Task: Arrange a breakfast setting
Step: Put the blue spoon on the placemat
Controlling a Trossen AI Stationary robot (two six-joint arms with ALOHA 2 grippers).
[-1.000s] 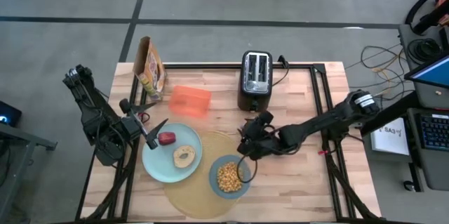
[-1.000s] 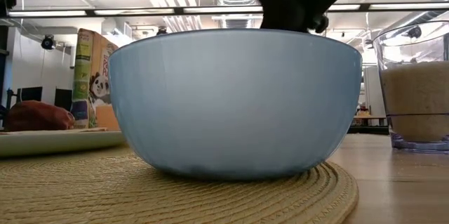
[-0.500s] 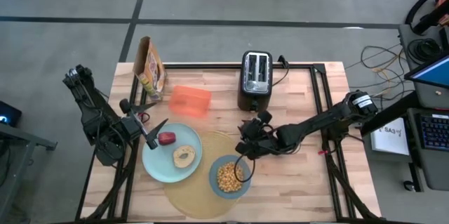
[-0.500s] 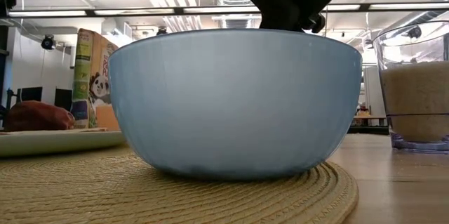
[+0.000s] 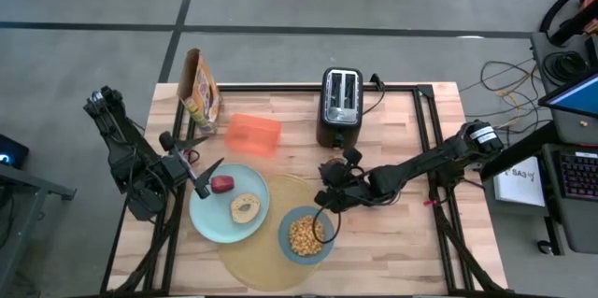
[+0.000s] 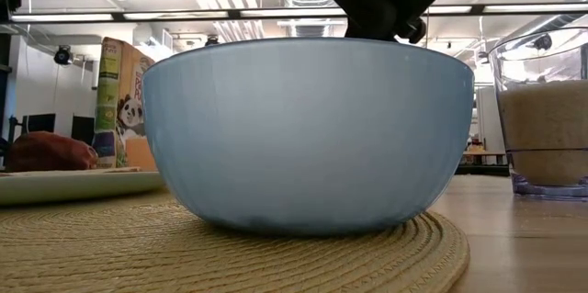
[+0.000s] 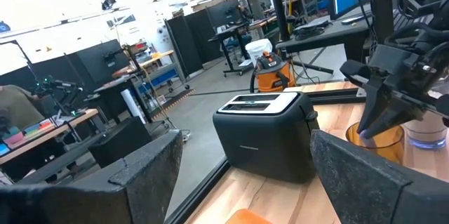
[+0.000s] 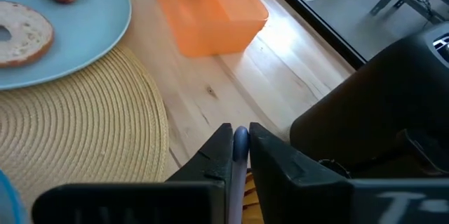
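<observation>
A pale blue plate [image 5: 217, 219] with a red apple [image 5: 221, 184] and a bagel [image 5: 246, 208] lies half on the round tan placemat [image 5: 266, 259]. The blue bowl [image 5: 291, 221] of yellow cereal [image 5: 304, 234] stands on the mat's right part. A thin purple-grey handle [image 5: 327, 225] slants from an amber cup up to my right gripper [image 5: 323, 206], which is shut on it just beyond the bowl's far rim. My left gripper [image 5: 201, 175] hangs open over the plate's left edge, beside the apple. My right gripper pinches the free end of the handle [image 8: 240, 140] between its two fingers [image 8: 222, 155]. The fingers slant down from the table's far right, roughly in line with the handle. The handle's lower end reaches into the cup; how it rests there is hidden.
A black toaster [image 5: 340, 106] stands at the back, just behind the right gripper. An orange box [image 5: 253, 134] and a cereal box [image 5: 200, 92] stand at the back left. A glass container [image 6: 542, 118] of pale grains stands right of the bowl.
My right gripper has shifted a little toward the table's left, above the bowl's far rim. The bowl, plate and mat have kept their places.
</observation>
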